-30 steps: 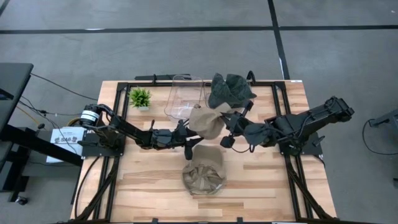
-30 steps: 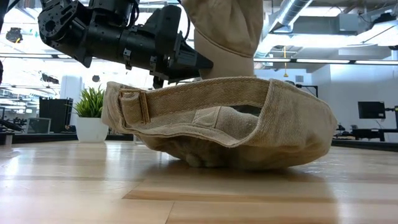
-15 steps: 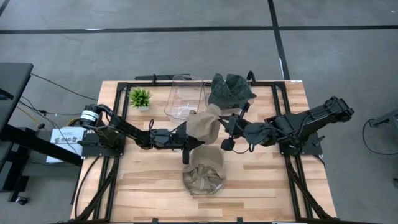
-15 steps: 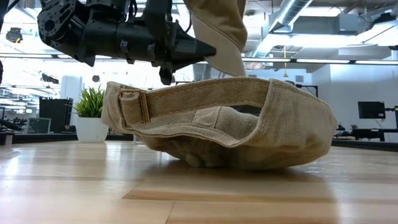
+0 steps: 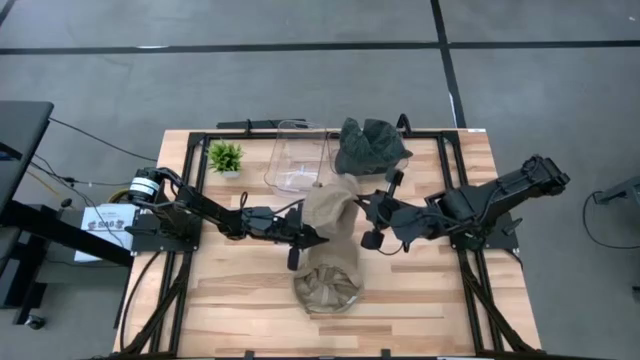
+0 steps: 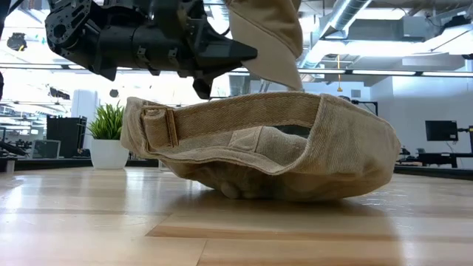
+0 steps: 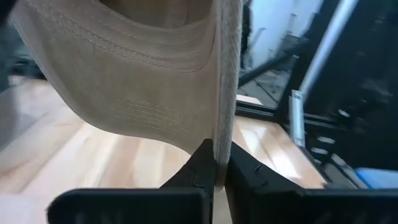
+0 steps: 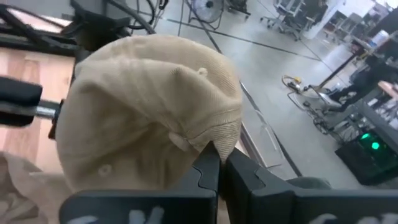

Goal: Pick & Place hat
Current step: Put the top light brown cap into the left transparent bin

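A tan hat (image 5: 331, 205) hangs in the air at the table's middle, between both grippers. My left gripper (image 7: 217, 155) comes from the table's left and is shut on the hat; in the low view it (image 6: 247, 53) shows above the table. My right gripper (image 8: 216, 154) comes from the right and is shut on the same hat. A second tan hat (image 5: 327, 281) lies upside down on its crown (image 6: 251, 188) just nearside of the held one. A dark green hat (image 5: 370, 145) lies at the far edge. My left gripper pinches the edge of the tan hat's stitched brim (image 7: 225, 134) between its two fingers, coming level from the table's left. The brim rises edge-on from the fingertips, clear of the table. My right gripper pinches a fold of cloth at the lower rim of the tan hat's crown (image 8: 217, 138) between its two fingers, coming from the table's right. The crown with its top button (image 8: 203, 73) bulges beyond the fingers, lifted clear of the table.
A clear plastic container (image 5: 297, 155) stands at the far middle, next to the dark green hat. A small potted plant (image 5: 224, 157) stands at the far left. Bare wood lies to the near left and near right of the lying hat.
My left gripper has moved toward the table's near edge, up to the held hat, and has shut on its brim. My right gripper has carried the hat a little toward the left and near edge, so it now hangs closer over the lying hat.
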